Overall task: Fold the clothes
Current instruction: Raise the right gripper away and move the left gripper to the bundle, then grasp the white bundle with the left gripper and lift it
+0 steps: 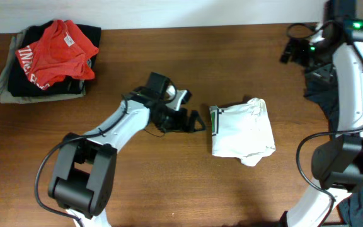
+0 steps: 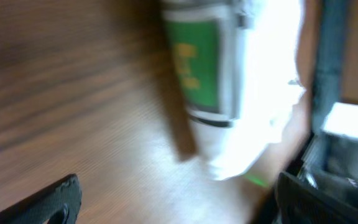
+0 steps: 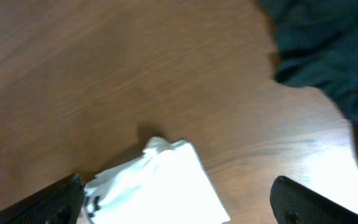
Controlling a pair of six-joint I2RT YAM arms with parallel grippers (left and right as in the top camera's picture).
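Seen from above, the white T-shirt [image 1: 244, 129] lies folded in a small packet on the bench [image 1: 169, 189], to the right of the middle. The left hand [image 1: 193, 120] is just beside its left edge, with the fingers spread and nothing in them. I cannot tell if a fingertip touches the cloth. The right hand [image 1: 288, 50] is well apart from the T-shirt, at the far right, near a dark cloth [image 1: 320, 88]. Its opening is not clear in this view. At the far left a red garment [image 1: 58, 50] with white letters, which I cannot read, lies on a pile of dark clothes [image 1: 17, 82].

In the left wrist view the left hand [image 2: 179, 199] is wide open and empty. Ahead of it the T-shirt shows a green label [image 2: 197, 62] with yellowish writing, too blurred to read.

In the right wrist view the right hand [image 3: 179, 202] is released, with the fingers far apart, and it grasps nothing. The T-shirt lies on the bench below it, and the dark cloth is at the upper right.
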